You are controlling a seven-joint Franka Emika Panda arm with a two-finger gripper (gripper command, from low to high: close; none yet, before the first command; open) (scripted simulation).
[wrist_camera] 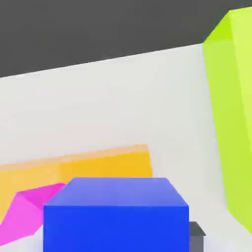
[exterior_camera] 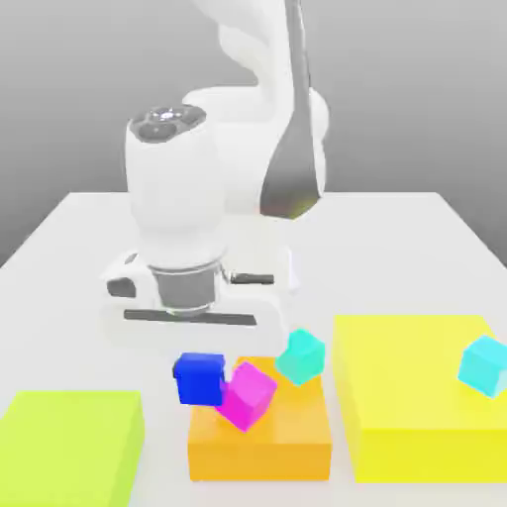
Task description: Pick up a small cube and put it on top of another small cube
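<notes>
Tool [exterior_camera: 198,342] clenched on small cube [exterior_camera: 199,378], lifted off worktop [exterior_camera: 89,238] for carrying. Cube hangs at 9 o'clock of magenta cube [exterior_camera: 247,395], which sits tilted on orange block [exterior_camera: 259,436] w/ cyan cube [exterior_camera: 300,357]; likely stack target nearby.

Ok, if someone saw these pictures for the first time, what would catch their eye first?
Probably the deep-blue small cube, hanging just under the white arm's gripper off the near-left edge of the orange block. Beside it a magenta cube and a cyan cube sit tilted on that block. The big yellow block on the exterior view's right carries another cyan cube.
</notes>
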